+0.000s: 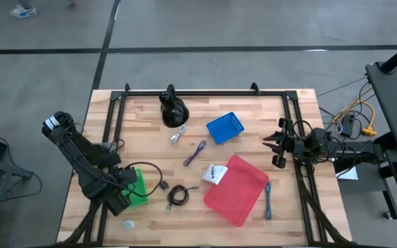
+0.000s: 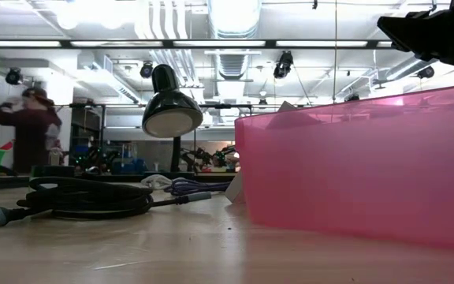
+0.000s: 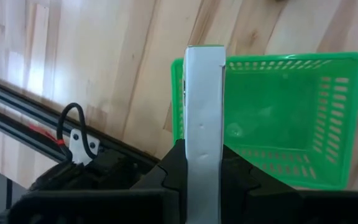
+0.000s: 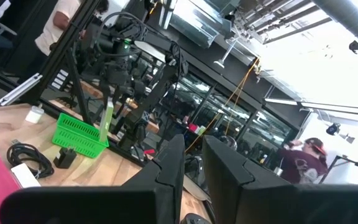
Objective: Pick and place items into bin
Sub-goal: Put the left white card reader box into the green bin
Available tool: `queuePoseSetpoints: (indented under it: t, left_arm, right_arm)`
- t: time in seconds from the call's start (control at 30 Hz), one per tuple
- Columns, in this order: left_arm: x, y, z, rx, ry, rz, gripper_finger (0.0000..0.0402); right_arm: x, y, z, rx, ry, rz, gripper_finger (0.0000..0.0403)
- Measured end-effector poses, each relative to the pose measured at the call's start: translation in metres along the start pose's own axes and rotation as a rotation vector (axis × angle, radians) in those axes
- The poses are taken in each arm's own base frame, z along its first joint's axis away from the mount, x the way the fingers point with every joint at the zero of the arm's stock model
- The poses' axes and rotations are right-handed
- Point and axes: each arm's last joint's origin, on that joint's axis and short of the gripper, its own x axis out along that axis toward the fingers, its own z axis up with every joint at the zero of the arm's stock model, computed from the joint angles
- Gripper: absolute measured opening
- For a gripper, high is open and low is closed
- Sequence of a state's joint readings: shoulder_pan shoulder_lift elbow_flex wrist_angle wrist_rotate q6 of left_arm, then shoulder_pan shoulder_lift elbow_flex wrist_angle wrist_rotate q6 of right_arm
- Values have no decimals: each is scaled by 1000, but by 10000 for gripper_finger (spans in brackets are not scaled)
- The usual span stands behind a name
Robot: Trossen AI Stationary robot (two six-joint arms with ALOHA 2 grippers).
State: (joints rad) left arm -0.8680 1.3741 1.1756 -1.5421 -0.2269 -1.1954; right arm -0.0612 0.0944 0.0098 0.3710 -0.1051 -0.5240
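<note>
**A:** What's my left gripper (image 3: 204, 180) doing?

**B:** It's clamped on the thin flat box, which stands up between the fingers. The green basket (image 3: 278, 118) sits just beyond and below it, at the table's (image 1: 253, 103) front-left.

**A:** So which way do I go?

**B:** I judge the box only needs carrying forward over the basket's rim, long axis kept upright, then letting go. The left arm is the nearer one; the right gripper (image 1: 276, 145) hangs at the right edge, well apart from it, with its fingers a narrow gap apart, holding nothing.

**A:** And the rest?

**B:** The black cable (image 1: 178, 195) lies just right of the basket, the purple cable (image 1: 195, 153) mid-table, and the blue cable (image 1: 268, 200) beside the red bin (image 1: 236, 189). The white packet (image 1: 214, 173) touches that bin's left corner.
</note>
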Motion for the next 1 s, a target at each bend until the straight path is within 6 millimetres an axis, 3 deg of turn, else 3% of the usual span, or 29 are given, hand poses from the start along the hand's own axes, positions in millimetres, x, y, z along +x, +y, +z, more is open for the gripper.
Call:
queuePoseSetpoints:
  t: [1.0]
  left_arm:
    - [31, -33, 4, 37, 52, 143, 32]
  right_arm:
    - [0, 0, 0, 0, -1, 0, 47]
